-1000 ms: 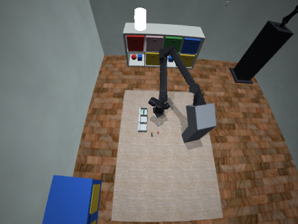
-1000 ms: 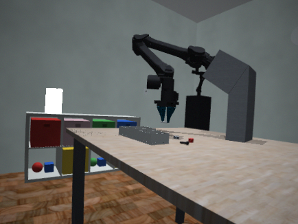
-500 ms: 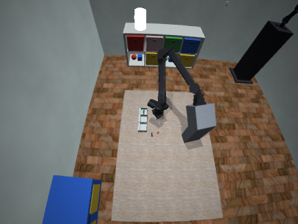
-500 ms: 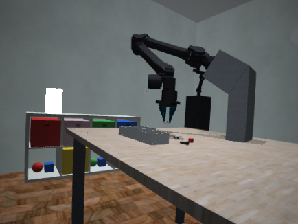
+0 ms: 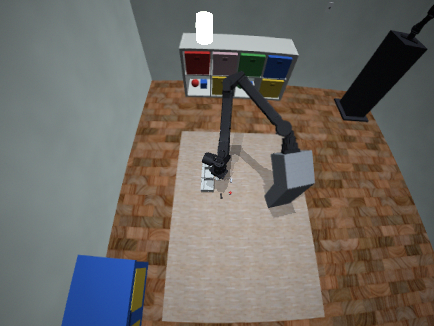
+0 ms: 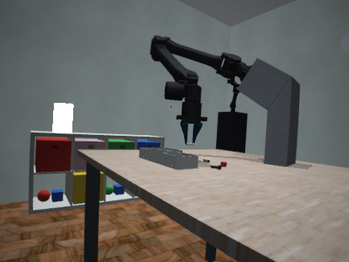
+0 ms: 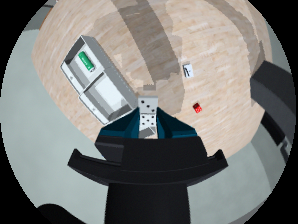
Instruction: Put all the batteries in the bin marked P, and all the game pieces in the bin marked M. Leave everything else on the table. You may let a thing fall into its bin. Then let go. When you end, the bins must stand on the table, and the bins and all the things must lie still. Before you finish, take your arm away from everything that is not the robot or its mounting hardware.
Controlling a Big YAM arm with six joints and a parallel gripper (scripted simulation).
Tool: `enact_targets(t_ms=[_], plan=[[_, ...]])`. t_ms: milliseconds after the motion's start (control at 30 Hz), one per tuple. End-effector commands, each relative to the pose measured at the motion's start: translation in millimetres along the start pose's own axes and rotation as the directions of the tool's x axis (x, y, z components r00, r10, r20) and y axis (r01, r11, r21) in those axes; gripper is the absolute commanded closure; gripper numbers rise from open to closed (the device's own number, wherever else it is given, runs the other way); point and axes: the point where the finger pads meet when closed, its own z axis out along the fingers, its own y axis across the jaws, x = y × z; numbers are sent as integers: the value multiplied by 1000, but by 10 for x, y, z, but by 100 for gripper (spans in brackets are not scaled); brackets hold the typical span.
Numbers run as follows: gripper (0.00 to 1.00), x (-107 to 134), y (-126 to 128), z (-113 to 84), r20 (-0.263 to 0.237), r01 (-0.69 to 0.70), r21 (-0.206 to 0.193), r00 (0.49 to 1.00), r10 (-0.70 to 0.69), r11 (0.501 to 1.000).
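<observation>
Tool (image 6: pixel 190 143) (image 7: pixel 148 110) grips 1 domino (image 7: pixel 148 112) above table (image 5: pixel 245 260) (image 6: pixel 257 193) (image 7: pixel 167 62)

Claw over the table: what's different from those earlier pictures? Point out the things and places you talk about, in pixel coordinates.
The claw (image 5: pixel 219 173) (image 6: pixel 190 142) (image 7: pixel 148 110) has moved left in the top view, towards the bins (image 5: pixel 202 186) (image 6: pixel 186 161) (image 7: pixel 108 68). It grips a white dotted tile (image 7: pixel 148 105); I can't tell whether it already did before. The bins, the red cube (image 5: pixel 230 193) (image 6: pixel 223 164) (image 7: pixel 197 107) and the small dark item (image 5: pixel 221 196) (image 6: pixel 216 166) stayed put.
</observation>
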Motion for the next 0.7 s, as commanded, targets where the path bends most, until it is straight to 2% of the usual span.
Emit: enact_targets(t_ms=[0, 67, 133, 167, 233, 400, 500, 533, 567, 667], plan=[[80, 292, 77, -97, -12, 157, -8, 988, -157, 988], [80, 405, 125, -104, -12, 213, -10, 977, -213, 977], [80, 405, 125, -104, -12, 213, -10, 977, -213, 977], [80, 365, 288, -114, -14, 282, -16, 959, -282, 959], [80, 574, 195, -114, -18, 337, -12, 941, -337, 941], [80, 831, 308, -130, -20, 444, -15, 896, -444, 896], [80, 794, 483, -200, -22, 507, -39, 861, -508, 861], [80, 649, 419, -74, -18, 521, -15, 853, -521, 854], [80, 611, 444, -39, -14, 506, -16, 862, -507, 862], [80, 593, 446, -38, -14, 506, -16, 862, -507, 862]])
